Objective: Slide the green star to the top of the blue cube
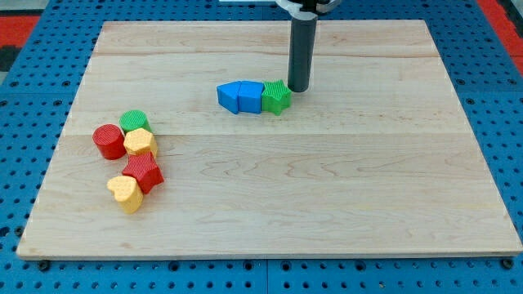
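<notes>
The green star (276,97) lies on the wooden board (327,180), a little above the middle. It touches the right end of two blue blocks set side by side: a blue cube (250,96) directly on its left and another blue block (229,95) further left. My tip (297,89) stands at the star's upper right edge, touching it or very nearly so. The dark rod rises from there to the view's top.
A cluster sits at the board's left: a green cylinder (133,122), a red cylinder (108,140), a yellow block (140,143), a red star (144,172) and a yellow heart-like block (124,193). Blue pegboard surrounds the board.
</notes>
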Motion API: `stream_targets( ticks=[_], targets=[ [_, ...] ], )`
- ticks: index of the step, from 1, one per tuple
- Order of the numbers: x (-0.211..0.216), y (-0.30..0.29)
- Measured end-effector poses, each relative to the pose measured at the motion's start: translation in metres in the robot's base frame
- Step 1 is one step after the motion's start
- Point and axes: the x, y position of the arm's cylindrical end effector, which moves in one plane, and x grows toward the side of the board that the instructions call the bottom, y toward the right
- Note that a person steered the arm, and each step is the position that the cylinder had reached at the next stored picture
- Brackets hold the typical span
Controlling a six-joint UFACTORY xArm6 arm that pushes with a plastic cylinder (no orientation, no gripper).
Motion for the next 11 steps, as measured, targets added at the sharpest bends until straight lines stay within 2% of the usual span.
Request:
stream_targets(
  ticks=[2, 3, 4, 6, 7, 8, 11],
  targets=[
    [0.009, 0.006],
    [0.079, 0.015],
    [0.129, 0.008],
    [0.058, 0.018],
    [0.041, -0.014],
    [0.032, -0.022],
    [-0.064, -0.077]
  ],
)
